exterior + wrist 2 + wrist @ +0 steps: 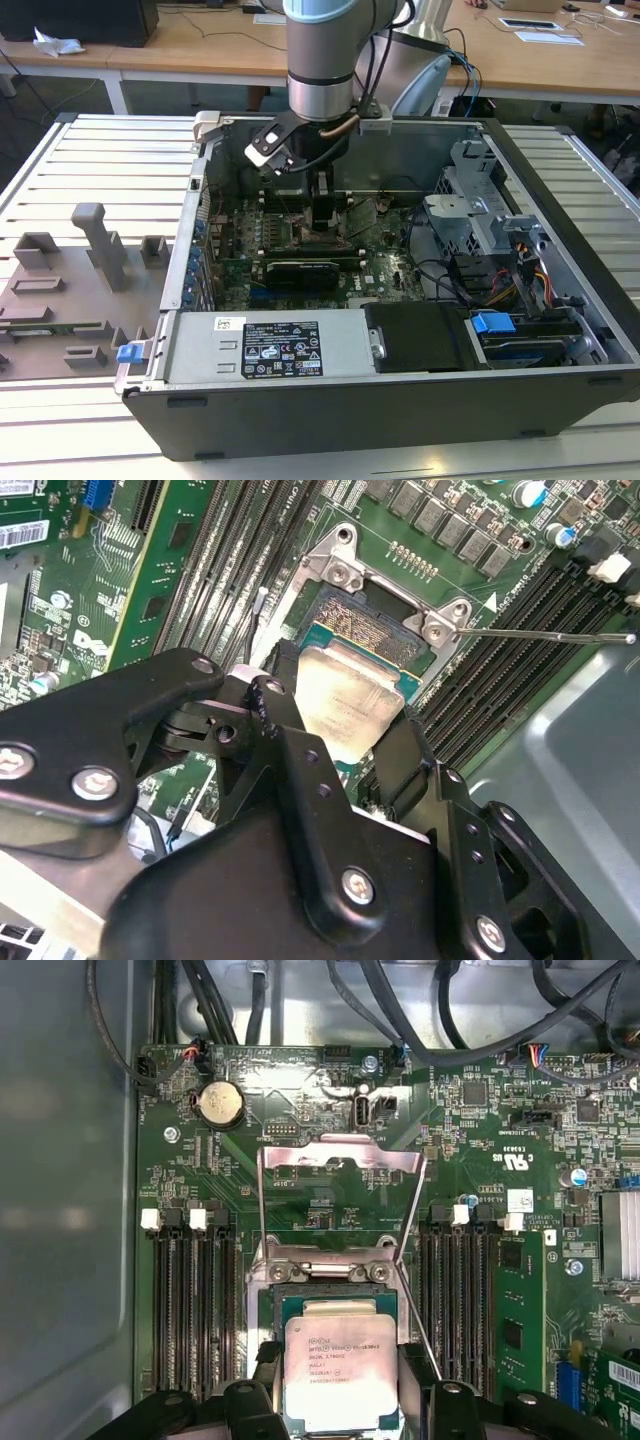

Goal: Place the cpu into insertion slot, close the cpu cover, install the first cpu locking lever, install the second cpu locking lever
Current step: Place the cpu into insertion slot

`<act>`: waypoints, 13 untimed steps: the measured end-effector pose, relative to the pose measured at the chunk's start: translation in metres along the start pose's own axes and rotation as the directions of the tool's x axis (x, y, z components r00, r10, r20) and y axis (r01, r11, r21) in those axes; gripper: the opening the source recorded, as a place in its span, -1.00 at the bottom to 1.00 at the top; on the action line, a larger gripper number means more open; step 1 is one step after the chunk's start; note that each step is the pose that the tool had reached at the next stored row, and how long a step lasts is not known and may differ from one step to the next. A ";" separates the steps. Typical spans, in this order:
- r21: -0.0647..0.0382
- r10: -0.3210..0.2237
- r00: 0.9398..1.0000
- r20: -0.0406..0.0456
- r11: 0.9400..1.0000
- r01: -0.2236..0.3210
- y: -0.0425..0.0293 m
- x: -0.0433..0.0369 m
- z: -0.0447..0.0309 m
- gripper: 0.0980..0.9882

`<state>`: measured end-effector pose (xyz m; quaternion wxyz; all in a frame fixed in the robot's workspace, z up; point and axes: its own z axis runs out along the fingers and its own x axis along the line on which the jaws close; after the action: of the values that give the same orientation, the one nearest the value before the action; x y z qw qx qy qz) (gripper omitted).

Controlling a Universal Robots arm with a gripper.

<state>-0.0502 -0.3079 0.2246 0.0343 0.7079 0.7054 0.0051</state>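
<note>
Exterior view: arm point(320, 60) reaches straight down into the open computer case point(350, 415). The gripper point(325, 222) is low over the motherboard point(385, 255), about mid-board, on the far side of the power supply box point(265, 348). Grey fixture blocks point(100, 245) sit on the slatted table point(110, 150) at the exterior view's left, well apart from the work. Second wrist view: gripper is clamped on the cpu point(345, 700), black fingers point(405, 755) on two opposite edges. The chip looks tilted, its far edge over the socket point(372, 628), whose tan-gold contact field is partly uncovered beyond it. My read is that it's not seated; whether it's just above or at first touch, can't tell. One lever rod point(550, 635) sticks out free to the side over the memory slots point(500, 680), not hooked. First wrist view: cover point(340, 1153) stands up open on the far side of the socket, board visible through its window. The cpu sits between the fingers, overlapping the near part of the socket. Chip look: flat square, dull silver-grey lid with faint print, thin green rim, no damage that I can see. Progress: step one in hand, not finished; cover not closed, both levers left to do. Coin battery point(220, 1105) lies farther off, well apart from the socket.
</note>
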 end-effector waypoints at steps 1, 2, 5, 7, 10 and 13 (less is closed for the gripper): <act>0.000 0.000 1.000 0.000 1.000 0.000 -0.0001 0.0001 0.0028 0.00; 0.000 0.000 1.000 0.000 1.000 0.000 -0.0002 0.0003 0.0043 0.00; 0.000 0.000 1.000 0.000 1.000 0.000 -0.0004 0.0007 0.0064 0.00; 0.000 0.000 1.000 0.000 1.000 0.000 -0.0005 0.0008 0.0088 0.00; 0.000 0.000 1.000 0.000 1.000 0.000 -0.0009 0.0010 0.0133 0.00; 0.000 0.000 1.000 0.000 1.000 0.000 -0.0011 0.0011 0.0155 0.00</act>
<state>-0.0504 -0.3075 0.2091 0.0344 0.7079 0.7054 0.0052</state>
